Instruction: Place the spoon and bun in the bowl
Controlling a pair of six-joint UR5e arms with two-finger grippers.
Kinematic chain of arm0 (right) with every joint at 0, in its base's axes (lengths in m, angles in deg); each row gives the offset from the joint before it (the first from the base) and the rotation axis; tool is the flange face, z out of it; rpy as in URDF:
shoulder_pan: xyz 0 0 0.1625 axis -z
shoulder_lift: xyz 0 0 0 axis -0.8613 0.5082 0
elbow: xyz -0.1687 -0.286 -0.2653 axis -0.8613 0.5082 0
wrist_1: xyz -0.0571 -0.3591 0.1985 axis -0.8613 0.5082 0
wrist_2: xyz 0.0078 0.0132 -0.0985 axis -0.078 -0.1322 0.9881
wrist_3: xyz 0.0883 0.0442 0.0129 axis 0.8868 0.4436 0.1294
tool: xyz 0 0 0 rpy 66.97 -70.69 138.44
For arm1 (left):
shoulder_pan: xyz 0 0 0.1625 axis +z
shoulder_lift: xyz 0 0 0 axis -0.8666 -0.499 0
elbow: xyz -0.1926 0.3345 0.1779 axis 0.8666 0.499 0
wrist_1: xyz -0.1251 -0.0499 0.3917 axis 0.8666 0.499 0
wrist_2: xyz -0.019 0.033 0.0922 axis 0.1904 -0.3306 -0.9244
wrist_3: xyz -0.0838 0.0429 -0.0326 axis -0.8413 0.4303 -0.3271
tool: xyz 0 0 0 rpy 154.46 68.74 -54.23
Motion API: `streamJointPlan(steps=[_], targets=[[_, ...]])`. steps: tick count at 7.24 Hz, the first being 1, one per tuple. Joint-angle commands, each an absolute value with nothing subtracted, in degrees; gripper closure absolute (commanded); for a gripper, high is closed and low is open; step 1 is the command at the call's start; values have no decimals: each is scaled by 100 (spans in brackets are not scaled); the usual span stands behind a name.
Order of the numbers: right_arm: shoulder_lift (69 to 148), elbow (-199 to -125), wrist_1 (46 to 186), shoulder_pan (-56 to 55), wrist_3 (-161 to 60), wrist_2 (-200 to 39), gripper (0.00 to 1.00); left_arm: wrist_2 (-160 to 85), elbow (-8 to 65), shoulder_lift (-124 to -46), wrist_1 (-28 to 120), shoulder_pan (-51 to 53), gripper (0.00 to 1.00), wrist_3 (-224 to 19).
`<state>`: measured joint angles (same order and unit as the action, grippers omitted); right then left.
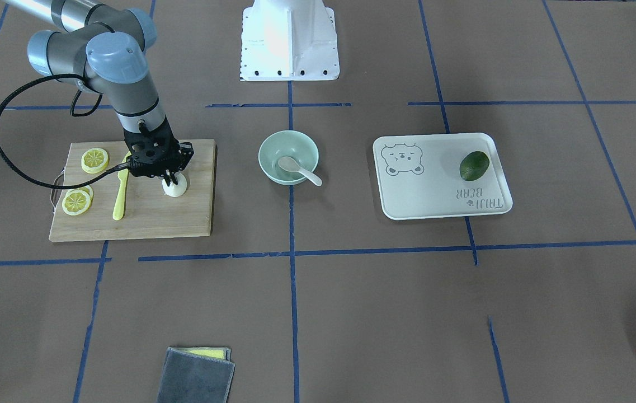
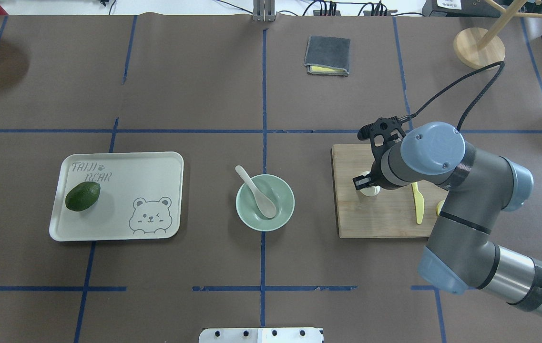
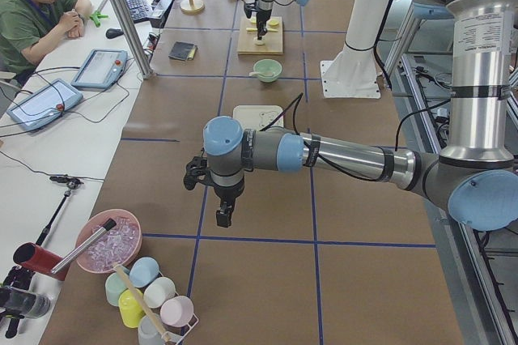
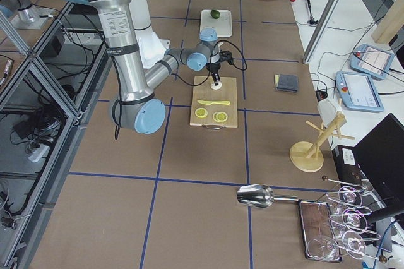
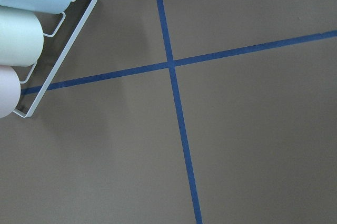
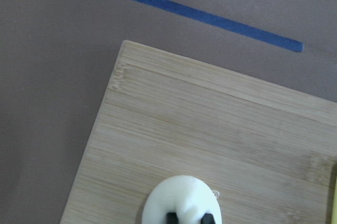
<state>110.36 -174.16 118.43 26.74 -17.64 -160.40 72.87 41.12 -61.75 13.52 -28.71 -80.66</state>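
Observation:
The white bun sits on the wooden cutting board. My right gripper points straight down on it. In the right wrist view its two dark fingertips pinch the bun's twisted peak, with the bun resting on the board. The off-white spoon lies in the mint-green bowl, scoop down and handle over the rim; both also show in the overhead view, spoon and bowl. My left gripper hangs over bare table far from these things; I cannot tell if it is open.
A yellow knife and lemon slices lie on the board beside the bun. A white bear tray with a green fruit stands past the bowl. A grey cloth lies at the table's far edge. A cup rack is near my left gripper.

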Motion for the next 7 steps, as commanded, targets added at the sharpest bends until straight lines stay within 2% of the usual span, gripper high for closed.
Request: streamJointPlan(steps=[1,4,5,6,7], targets=[[10475,-17424,11886,2850,-1193,-16035,100,7288,4117,-6183,1355,-2871,0,-8060],[9035,-17389,13157,3710,-75,-15266,100,7296,4126,-6192,1364,-2871,0,-8068],[8953,-17241,13239,3896,15,-15105,77,7296,4126,-6209,1364,-2862,0,-8068],[8987,-17187,13249,3994,24,-14859,1,7296,4126,-6209,1373,-2871,0,-8068],[8943,-17187,13249,4003,16,-14718,0,7296,4126,-6218,1381,-2862,0,-8068]])
